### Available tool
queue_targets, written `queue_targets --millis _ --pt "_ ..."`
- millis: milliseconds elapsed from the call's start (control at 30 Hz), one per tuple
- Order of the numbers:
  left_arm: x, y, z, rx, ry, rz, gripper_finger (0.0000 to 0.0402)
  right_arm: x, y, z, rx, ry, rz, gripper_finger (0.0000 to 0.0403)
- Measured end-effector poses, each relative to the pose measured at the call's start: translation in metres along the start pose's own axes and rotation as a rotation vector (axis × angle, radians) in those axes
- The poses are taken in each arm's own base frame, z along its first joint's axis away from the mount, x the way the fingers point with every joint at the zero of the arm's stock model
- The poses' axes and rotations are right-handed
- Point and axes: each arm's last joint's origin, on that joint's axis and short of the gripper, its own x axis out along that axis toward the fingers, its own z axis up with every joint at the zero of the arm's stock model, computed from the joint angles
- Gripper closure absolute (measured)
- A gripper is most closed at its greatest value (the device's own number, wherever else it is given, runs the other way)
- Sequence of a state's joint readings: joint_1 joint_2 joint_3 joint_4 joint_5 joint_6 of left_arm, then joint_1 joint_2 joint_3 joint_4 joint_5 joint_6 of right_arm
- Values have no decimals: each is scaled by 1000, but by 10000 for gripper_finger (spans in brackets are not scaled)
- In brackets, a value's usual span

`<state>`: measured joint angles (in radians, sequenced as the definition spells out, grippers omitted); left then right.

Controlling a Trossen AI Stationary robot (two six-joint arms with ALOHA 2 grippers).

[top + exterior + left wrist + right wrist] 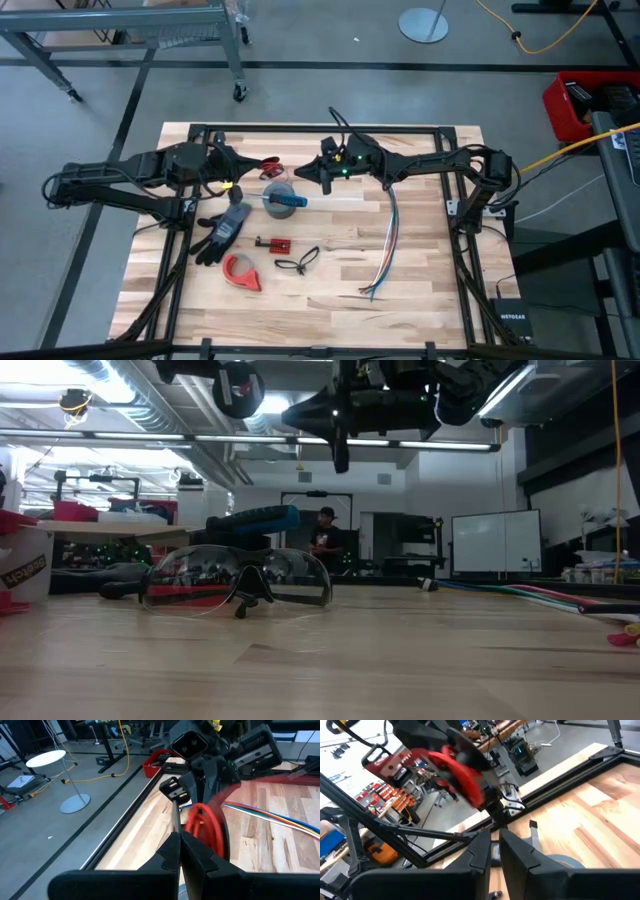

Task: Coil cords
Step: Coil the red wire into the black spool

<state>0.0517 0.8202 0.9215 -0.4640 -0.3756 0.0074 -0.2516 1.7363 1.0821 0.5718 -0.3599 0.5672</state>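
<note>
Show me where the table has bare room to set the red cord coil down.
Bare wood lies along the near edge past the red tape dispenser and clear safety glasses, and on the right between the multicoloured wire bundle and the frame. It is crowded around the grey tape roll, screwdriver and black glove.

Left gripper (179,851), fingers together, apparently pinches the blurred red cord (206,827).

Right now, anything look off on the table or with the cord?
Nothing is spilled or broken. One oddity: the red cord coil is up off the table, dangling from the left gripper, whose fingers are shut on it. The right gripper sits just beside it above the grey tape roll.
</note>
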Motion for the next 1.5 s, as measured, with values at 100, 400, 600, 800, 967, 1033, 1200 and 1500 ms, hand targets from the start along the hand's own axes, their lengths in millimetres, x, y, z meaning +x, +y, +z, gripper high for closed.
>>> queue_targets --millis 100,400,600,800,967,1033,1200,1500 --pt "-1 0 -1 3 9 0 401 0 -1 -1 -16 12 -8 361" --pt "-1 0 -3 10 27 -28 401 0 -2 -2 -122 11 -27 361" --pt "-1 -1 -3 10 27 -34 401 0 -1 -2 -154 12 -27 361" --pt "-1 -1 -4 23 42 -34 401 0 -1 -2 -201 14 -26 361" --pt "-4 1 -5 16 39 -34 401 0 -3 -5 -188 50 -31 361" --pt "-5 1 -4 14 34 -34 401 0 -3 -6 -185 58 -34 361" --pt "-5 1 -4 13 33 -34 401 0 -2 -4 -195 41 -22 361" --pt "-6 -2 -4 21 32 -142 401 0 5 4 -370 -46 49 361"
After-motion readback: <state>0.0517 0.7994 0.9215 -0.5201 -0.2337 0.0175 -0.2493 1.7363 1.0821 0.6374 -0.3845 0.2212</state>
